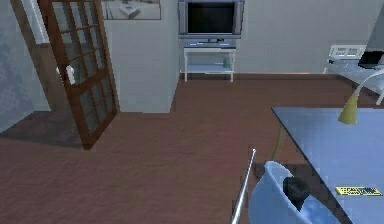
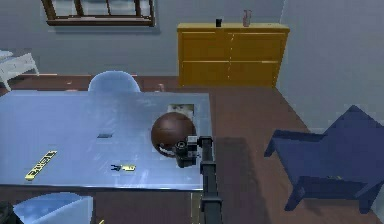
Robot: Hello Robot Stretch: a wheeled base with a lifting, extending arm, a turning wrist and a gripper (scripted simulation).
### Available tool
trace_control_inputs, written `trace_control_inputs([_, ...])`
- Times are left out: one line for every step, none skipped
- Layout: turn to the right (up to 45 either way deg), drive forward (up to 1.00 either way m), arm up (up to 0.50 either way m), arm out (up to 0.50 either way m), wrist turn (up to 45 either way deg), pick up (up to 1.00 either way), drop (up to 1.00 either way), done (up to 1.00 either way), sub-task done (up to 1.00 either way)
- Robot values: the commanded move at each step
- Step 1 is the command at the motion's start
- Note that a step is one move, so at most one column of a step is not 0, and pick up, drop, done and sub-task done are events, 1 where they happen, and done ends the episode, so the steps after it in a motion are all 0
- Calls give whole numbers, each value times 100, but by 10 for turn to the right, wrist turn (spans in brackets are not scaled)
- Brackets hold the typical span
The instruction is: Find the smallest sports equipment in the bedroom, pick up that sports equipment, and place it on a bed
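A dark brown ball (image 2: 168, 131) lies on the pale blue table (image 2: 80, 125) near its right end in the arm side view. The dark arm (image 2: 210, 195) rises from the bottom edge. Its gripper (image 2: 181, 151) stands at the ball's lower right side, beside the white marker squares (image 2: 203, 143). With the ball on the tabletop right behind it, I cannot tell whether the gripper holds anything. The same blue table (image 1: 340, 150) shows at the forward view's right.
A yellow dresser (image 2: 232, 55) stands against the far wall and a dark blue armchair (image 2: 335, 160) sits right of the table. A pale blue chair (image 2: 113, 82) is behind the table. Ahead are an open glazed wooden door (image 1: 82, 65), a TV (image 1: 211, 18) on a white stand and a yellow lamp (image 1: 350, 108).
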Motion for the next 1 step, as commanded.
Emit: trace_control_inputs([0,0,10,0,0,0,0,0,0])
